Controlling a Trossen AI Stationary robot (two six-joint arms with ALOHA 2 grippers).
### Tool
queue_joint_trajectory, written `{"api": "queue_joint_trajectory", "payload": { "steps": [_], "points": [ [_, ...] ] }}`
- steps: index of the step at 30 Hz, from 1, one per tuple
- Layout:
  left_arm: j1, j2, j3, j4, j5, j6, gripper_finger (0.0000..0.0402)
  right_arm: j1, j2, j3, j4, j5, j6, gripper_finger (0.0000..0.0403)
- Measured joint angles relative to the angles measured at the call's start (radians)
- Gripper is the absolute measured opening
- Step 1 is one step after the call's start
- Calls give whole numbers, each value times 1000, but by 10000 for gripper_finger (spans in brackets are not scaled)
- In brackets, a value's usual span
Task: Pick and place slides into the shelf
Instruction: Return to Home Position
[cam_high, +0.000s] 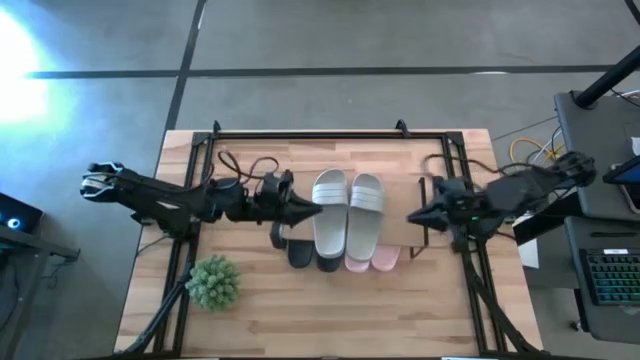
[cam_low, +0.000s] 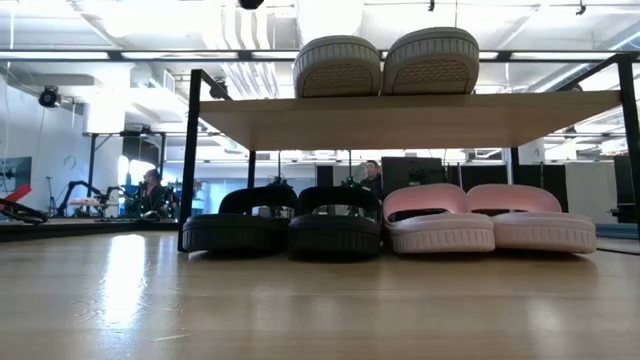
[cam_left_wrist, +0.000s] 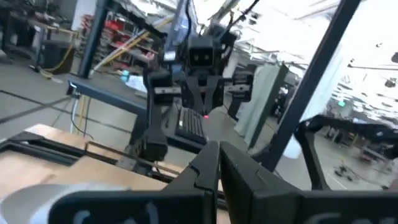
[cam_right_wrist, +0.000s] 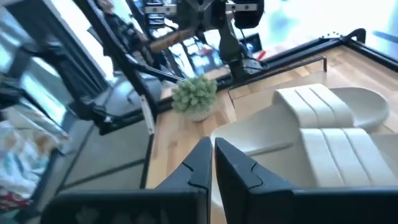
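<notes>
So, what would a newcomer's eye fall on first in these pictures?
The grey slides sit side by side on top of the shelf, with black slides and pink slides lined up beneath. The left gripper and right gripper flank the shelf, holding nothing.

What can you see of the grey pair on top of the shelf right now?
The grey pair lies flat, side by side with sides meeting, on the shelf's plywood top, heels toward the low camera. Each looks like moulded grey-beige rubber, with a broad strap bearing paler stripes and a finely textured heel edge. The left tool is held well above the pair's height, clear of it. The right tool stands apart.
</notes>
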Motion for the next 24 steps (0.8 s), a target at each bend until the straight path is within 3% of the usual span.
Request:
{"api": "queue_joint_trajectory", "payload": {
  "steps": [7,14,20,24],
  "points": [
    [81,-103,-106,-7,-3,-50,0,-5,-319,-209,-7,22,12,13],
    [117,-277,-264,-2,-22,-45,0,-4,-571,-336,-10,24,131,13],
    [121,-438,-424,-3,-45,29,0,-4,-680,-417,43,-129,-137,13],
    [121,-548,-516,-1,-62,25,0,-4,-713,-459,81,-134,-251,13]
  ]
}}
